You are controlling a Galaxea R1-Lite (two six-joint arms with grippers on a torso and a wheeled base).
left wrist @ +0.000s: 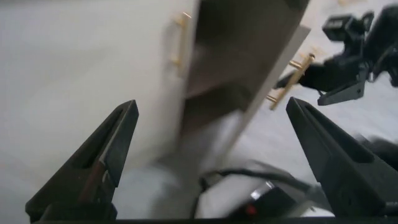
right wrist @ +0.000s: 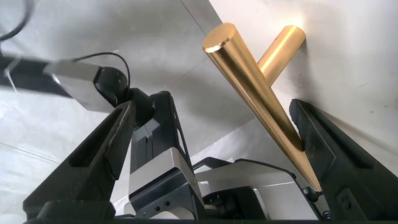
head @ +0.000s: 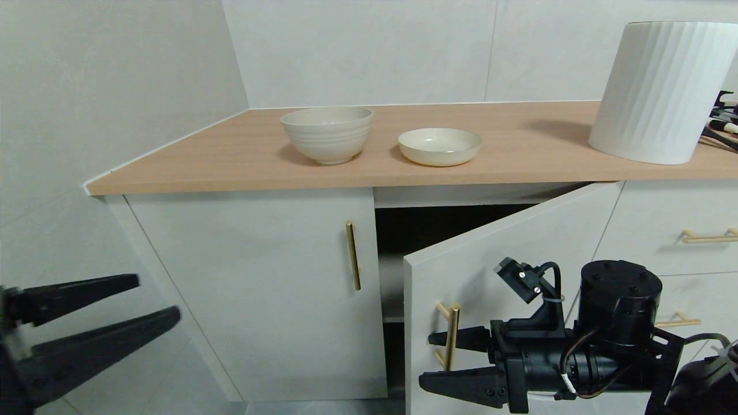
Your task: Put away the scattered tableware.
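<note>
At five o'clock the white cabinet door (head: 507, 248) is being found partly open. Its brass bar handle (head: 451, 334) is being straddled, not clamped, by the right gripper (head: 428, 360), whose fingers are spread. At eight o'clock the left gripper (head: 158, 297) is being held wide apart, with nothing in it. By this showing, nothing is yet being stored: the cream ribbed ceramic bowl (head: 327, 134) at eleven o'clock and the shallow cream dish (head: 440, 146) between one and two are being left on the wooden countertop (head: 230, 155).
</note>
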